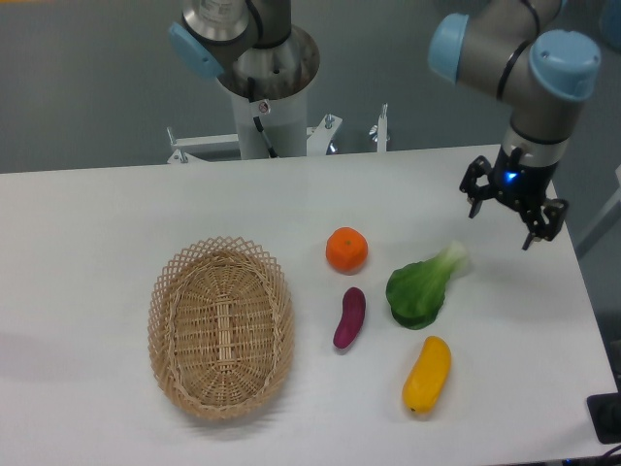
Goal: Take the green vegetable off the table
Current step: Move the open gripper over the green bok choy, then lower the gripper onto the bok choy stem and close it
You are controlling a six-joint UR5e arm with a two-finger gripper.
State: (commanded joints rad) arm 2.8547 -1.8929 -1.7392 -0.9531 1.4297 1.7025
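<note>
A: Starting at the left of the large white flat desk, what lies there?

B: An oval woven wicker basket, lying flat. To its right come a round orange fruit and, just below it, a small purple eggplant, the two close but apart.

A: And the green vegetable?

B: The toy bok choy with dark green rounded leaves and a pale stalk lies on the desk right of the eggplant, stalk end pointing up and to the right. Below it sits a yellow elongated vegetable, near but not touching.

A: Where is the arm?

B: The grey arm with light blue joint caps reaches in from the upper right and bends down at the wrist, so the black two-finger end effector points downward over the right part of the desk. It hangs above and to the right of the bok choy's stalk end, clear of it.

A: Fingers?

B: Spread apart, with nothing between them; a blue light glows at the wrist.
</note>
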